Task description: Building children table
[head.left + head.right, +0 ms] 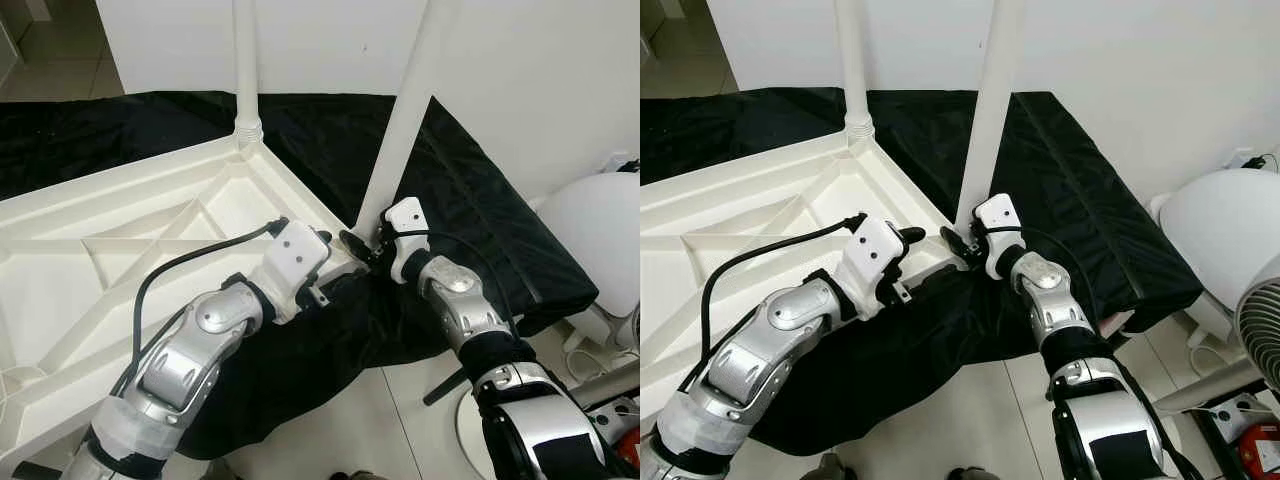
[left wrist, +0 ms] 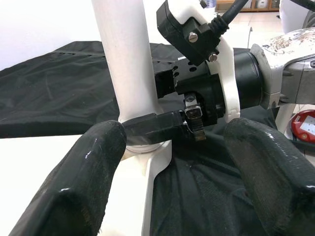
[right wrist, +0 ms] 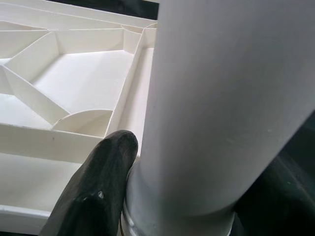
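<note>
**Right pincer clamped on the near table leg**

Lowest in the head views, the two silver arms reach up from the bottom edge toward the middle of the frame. The left pincer sits just left of centre at the near corner of the upturned table top; its two black fingers stand apart, with nothing between them, aimed at the base of the leg. The right pincer is at centre frame, closed around the foot of the near leg, a white tube that rises tilted toward the upper right of the frame. In the right wrist view one black finger presses against the tube just above its socket collar.

The table top is white plastic, lying ribbed underside up across the left half of the frame, on a black cloth that spreads over a raised work table to the right and far side. The near leg stands in the table top's right-hand corner. Farther back, a second white leg stands upright in the far corner, upper centre. A white rounded object sits at the right edge. Behind everything runs a white wall
</note>
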`<state>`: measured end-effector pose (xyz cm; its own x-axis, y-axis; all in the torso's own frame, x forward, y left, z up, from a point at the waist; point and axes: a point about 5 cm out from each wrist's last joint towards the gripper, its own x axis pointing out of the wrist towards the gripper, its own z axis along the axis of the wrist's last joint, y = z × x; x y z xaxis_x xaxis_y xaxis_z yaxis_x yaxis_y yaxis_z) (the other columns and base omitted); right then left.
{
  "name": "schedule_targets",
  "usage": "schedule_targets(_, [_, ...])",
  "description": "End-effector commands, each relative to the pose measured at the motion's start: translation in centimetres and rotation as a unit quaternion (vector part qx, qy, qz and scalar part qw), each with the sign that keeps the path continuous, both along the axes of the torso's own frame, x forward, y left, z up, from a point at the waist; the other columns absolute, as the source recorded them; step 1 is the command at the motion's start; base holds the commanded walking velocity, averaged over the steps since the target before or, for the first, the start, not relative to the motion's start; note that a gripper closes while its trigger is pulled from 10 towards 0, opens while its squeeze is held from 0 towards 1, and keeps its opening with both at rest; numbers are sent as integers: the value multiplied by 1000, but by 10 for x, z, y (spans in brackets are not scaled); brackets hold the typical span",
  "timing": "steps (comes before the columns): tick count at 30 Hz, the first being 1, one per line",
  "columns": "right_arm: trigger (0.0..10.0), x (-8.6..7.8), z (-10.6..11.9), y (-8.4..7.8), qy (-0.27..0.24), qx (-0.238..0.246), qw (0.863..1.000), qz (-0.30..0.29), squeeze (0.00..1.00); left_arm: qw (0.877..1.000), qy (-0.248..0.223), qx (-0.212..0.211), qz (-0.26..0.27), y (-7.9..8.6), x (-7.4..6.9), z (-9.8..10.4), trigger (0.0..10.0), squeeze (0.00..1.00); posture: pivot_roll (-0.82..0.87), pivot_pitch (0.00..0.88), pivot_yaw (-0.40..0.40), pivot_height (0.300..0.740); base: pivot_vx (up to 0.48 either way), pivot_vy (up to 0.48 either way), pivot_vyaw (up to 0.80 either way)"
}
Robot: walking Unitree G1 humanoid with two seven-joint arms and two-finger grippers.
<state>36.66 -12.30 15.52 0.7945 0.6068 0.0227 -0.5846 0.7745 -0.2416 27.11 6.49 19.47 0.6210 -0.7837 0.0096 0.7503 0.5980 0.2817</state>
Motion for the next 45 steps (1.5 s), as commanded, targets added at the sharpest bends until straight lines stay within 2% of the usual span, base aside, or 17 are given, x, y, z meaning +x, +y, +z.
schedule_targets(1, [0,-3,-13,-8,27,-2,1000,-11,0,999,3,11,-46,-5,-4,0,10000,0,82,60,-65,740,0,0,0])
schedule_targets(2, [0,-4,-16,-9,33,5,999,-19,0,999,3,11,-46,-6,-4,-1,10000,0,82,60,-65,740,0,0,0])
schedule_targets(3, [10000,-4,-17,-10,35,12,999,-24,0,999,3,11,-47,-6,-4,-1,10000,0,81,60,-65,740,0,0,0])
schedule_targets(11, [10000,-5,-16,-5,35,46,997,-48,0,999,4,11,-48,-7,-5,-1,10000,0,79,60,-72,740,0,0,0])
schedule_targets(14, [10000,-4,-15,-2,41,74,992,-90,0,999,3,10,-46,-7,-5,-1,10000,0,79,60,-72,740,0,0,0])
schedule_targets(17, [10000,-4,-14,-2,43,79,991,-98,0,999,2,10,-45,-7,-5,-1,10000,0,79,60,-72,740,0,0,0])
schedule_targets(19, [10000,-3,-14,-2,46,91,988,-117,0,999,2,10,-45,-7,-5,-2,10000,0,78,57,-79,740,0,0,0])
schedule_targets(20, [10000,-3,-13,-1,47,112,981,-150,0,999,2,9,-44,-7,-6,-2,10000,0,78,55,-82,740,0,0,0])
schedule_targets(21, [10000,-3,-13,-1,47,112,981,-150,0,999,2,9,-44,-7,-6,-2,10000,0,78,55,-82,740,0,0,0])
schedule_targets(23, [10000,-6,-10,3,44,160,961,-220,0,999,2,9,-43,-7,-7,-3,10000,0,77,53,-85,740,0,0,0])
schedule_targets(24, [10000,-8,-8,6,38,184,946,-264,0,999,2,9,-43,-7,-6,-4,10000,0,77,53,-84,740,0,0,0])
schedule_targets(25, [10000,-8,-8,6,38,184,946,-264,0,999,2,9,-43,-7,-6,-4,10000,0,77,53,-84,740,0,0,0])
schedule_targets(28, [10000,-15,-4,13,24,216,916,-338,0,999,1,9,-42,-8,-6,-3,10000,0,77,50,-79,740,0,0,0])
schedule_targets(30, [10000,-16,-3,17,20,218,919,-327,0,999,2,8,-42,-8,-6,-3,10000,0,76,49,-75,740,0,0,0])
schedule_targets(33, [10000,-19,-1,24,19,209,931,-297,0,999,4,9,-43,-8,-6,-4,10000,0,71,47,-72,740,0,0,0])
schedule_targets(45, [10000,-23,-1,17,15,190,930,-314,0,999,3,11,-40,-6,-5,-4,10000,0,73,47,-74,740,0,0,0])
